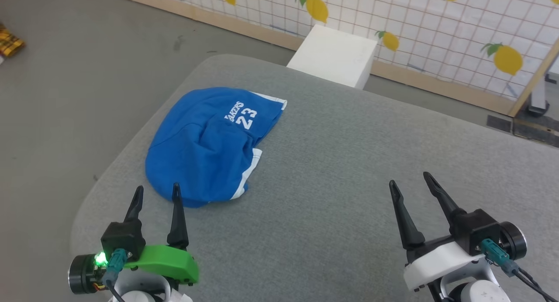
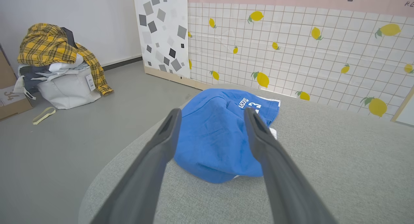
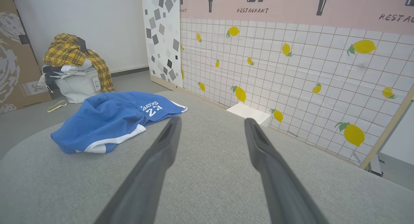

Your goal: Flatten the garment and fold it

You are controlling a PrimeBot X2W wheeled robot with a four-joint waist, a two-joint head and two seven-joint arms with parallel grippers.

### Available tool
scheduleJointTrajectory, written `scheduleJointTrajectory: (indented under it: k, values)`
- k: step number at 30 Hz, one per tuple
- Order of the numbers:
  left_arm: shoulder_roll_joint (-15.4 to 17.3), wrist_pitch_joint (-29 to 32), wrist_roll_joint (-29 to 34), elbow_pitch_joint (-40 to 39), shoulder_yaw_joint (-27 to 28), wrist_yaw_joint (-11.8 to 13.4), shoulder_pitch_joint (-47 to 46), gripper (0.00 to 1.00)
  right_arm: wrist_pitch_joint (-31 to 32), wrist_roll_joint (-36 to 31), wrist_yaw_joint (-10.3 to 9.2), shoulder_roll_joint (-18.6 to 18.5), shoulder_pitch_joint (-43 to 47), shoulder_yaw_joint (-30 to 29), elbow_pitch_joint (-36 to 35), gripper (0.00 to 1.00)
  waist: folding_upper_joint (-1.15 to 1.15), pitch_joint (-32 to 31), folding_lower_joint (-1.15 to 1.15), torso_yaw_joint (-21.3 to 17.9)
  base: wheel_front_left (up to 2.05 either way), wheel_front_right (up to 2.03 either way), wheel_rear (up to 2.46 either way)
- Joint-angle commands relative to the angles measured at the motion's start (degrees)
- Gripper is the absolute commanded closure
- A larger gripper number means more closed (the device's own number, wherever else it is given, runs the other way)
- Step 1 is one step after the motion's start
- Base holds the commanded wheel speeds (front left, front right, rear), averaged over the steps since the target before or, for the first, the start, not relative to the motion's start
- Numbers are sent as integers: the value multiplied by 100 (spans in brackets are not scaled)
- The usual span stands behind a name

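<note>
At the centre left of the head view, the garment (image 1: 205, 149) lies crumpled on the grey padded worktop (image 1: 349, 162), close to its rounded left edge. Its long axis runs on a diagonal, from the lower left up to the printed "23" at the upper right. The left claw (image 1: 158, 187) is released, with fingers spread, and stands just beside the near end of the garment. In the left wrist view the garment sits straight ahead between the two fingers. The right claw (image 1: 408, 178) is also released and grasps nothing, well apart at the lower right. I judge the left arm is the nearer one, and the right must reach across to help to spread it.
</note>
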Motion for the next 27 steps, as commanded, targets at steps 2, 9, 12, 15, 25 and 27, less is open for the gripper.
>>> scheduleJointTrajectory:
  k: [2,9,12,15,25,27]
  values:
    - [45,-67,-44,49,-11,19,-2,0,-76,50,-7,8,-95,30,30,0,0,15,0,123,0,0,0]
    - [61,-150,-106,109,-12,33,-8,0,-163,86,-8,9,-108,53,81,0,0,-7,0,326,0,0,0]
    - [70,-184,-128,120,-6,43,-8,0,-196,93,-8,10,-132,60,99,0,0,-4,0,396,0,0,0]
    - [73,-221,-146,124,-3,62,0,0,-234,100,-8,10,-140,67,119,0,0,-5,0,473,0,0,0]
    - [96,-385,-252,7,-74,269,160,0,-392,142,-9,12,-186,143,188,0,0,9,0,719,0,0,0]
    - [112,-409,-276,-15,-63,303,186,0,-413,152,-9,12,-188,169,196,0,0,16,0,723,0,0,0]
